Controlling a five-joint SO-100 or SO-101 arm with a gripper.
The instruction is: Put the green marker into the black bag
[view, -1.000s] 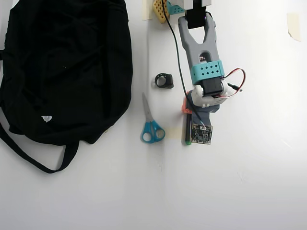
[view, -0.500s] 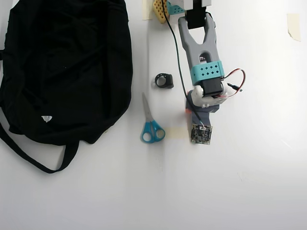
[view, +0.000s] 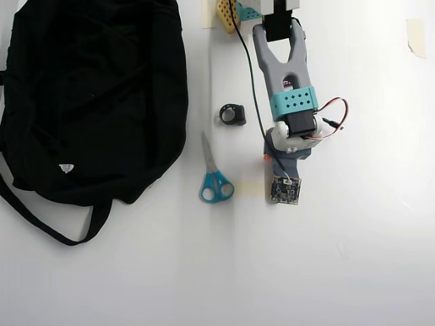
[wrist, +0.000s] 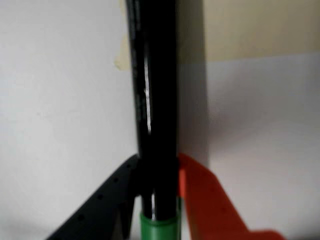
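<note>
In the wrist view the gripper has its black and orange fingers pressed against the marker, whose barrel print is too blurred to read. Overhead, the arm hides it, right of the scissors and well apart from the bag, whose white tag is illegible.

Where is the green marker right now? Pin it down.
In the wrist view the green marker stands between the gripper's black and orange fingers. The overhead view hides it under the arm, right of the scissors, far from the black bag.

From above, the arm hides the green marker completely. The wrist view is blurred, cropping the green marker top and bottom. The black bag overruns the upper-left edges.
</note>
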